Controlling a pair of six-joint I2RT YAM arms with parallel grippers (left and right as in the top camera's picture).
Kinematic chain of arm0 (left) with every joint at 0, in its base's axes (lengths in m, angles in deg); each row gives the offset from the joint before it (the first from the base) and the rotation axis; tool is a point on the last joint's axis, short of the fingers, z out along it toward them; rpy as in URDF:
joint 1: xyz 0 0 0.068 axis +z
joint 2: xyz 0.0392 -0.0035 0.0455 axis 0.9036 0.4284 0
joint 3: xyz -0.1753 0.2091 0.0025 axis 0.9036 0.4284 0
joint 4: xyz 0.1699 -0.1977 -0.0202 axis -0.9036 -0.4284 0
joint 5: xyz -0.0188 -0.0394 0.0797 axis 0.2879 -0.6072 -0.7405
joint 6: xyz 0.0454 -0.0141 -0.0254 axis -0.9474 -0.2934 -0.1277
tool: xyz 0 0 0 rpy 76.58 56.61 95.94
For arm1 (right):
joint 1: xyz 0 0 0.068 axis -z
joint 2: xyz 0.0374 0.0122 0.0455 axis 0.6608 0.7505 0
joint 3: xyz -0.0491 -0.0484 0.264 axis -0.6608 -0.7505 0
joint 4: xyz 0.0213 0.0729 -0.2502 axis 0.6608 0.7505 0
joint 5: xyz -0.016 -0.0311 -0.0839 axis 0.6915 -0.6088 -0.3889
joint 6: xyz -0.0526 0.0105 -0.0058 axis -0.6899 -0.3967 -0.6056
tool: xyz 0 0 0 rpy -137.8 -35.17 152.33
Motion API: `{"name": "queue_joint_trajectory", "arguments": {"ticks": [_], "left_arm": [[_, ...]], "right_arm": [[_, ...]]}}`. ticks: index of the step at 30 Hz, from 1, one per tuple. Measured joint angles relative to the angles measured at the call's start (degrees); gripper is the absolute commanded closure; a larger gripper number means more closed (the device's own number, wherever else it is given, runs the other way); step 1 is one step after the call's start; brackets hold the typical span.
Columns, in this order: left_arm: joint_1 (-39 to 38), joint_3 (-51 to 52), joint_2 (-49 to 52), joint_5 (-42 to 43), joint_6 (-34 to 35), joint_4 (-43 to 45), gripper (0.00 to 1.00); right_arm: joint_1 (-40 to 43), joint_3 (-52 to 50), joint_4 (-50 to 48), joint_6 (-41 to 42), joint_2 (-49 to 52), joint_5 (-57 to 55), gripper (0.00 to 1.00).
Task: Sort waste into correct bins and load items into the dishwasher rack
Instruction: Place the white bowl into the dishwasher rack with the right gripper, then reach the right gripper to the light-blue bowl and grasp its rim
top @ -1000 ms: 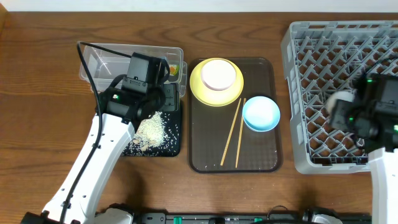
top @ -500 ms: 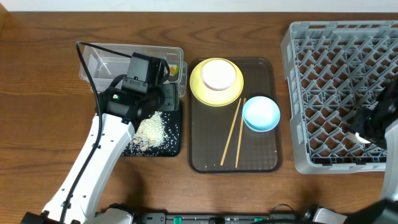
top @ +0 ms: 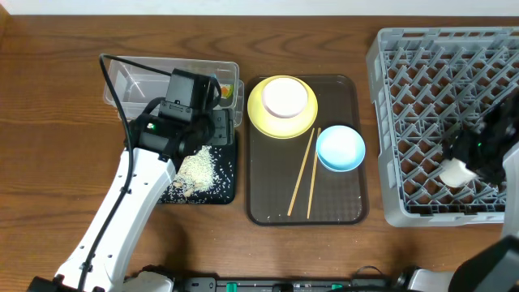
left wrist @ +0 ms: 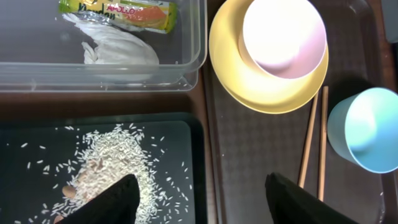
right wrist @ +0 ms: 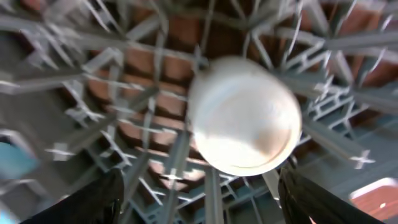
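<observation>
Moved: over the last second your right arm swung toward the near edge of the rack (top: 388, 212), and the cup (right wrist: 244, 115) came back into view beside it.
Right gripper (right wrist: 205, 200): jaws were spread wider than the cup and seemed clear of it, though the wrist view was blurred.
Cup: it sat low among the pegs (right wrist: 155, 93), near the middle of the rack's front.
Left gripper (left wrist: 199, 200): it was open and idle over the rice (left wrist: 106, 168).
Technique: you needed to confirm the cup was settled, then rise straight up clear of the pegs.
</observation>
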Motion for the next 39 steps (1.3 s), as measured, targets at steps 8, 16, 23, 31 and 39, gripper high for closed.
{"name": "queue_joint_trajectory", "arguments": {"ticks": [8,16,23,31,39], "left_arm": [[1.42,0.00,0.00,-3.67,3.21,-5.46,0.30],[9.14,0.00,0.00,-6.54,11.02,-8.35,0.24],[10.19,0.00,0.00,-6.86,12.57,-8.48,0.23],[10.19,0.00,0.00,-6.86,12.72,-8.52,0.22],[10.19,0.00,0.00,-6.86,12.72,-8.57,0.22]], "right_arm": [[-6.08,5.05,-5.57,-1.66,-10.08,13.09,0.32],[-25.00,5.31,-7.06,-5.46,-6.64,14.21,0.36],[-34.36,5.31,-10.01,-5.95,4.87,7.98,0.40],[-36.35,5.29,-10.60,-2.54,16.87,0.33,0.58],[-36.35,5.25,-10.27,-1.20,22.45,-0.98,0.88]]}}
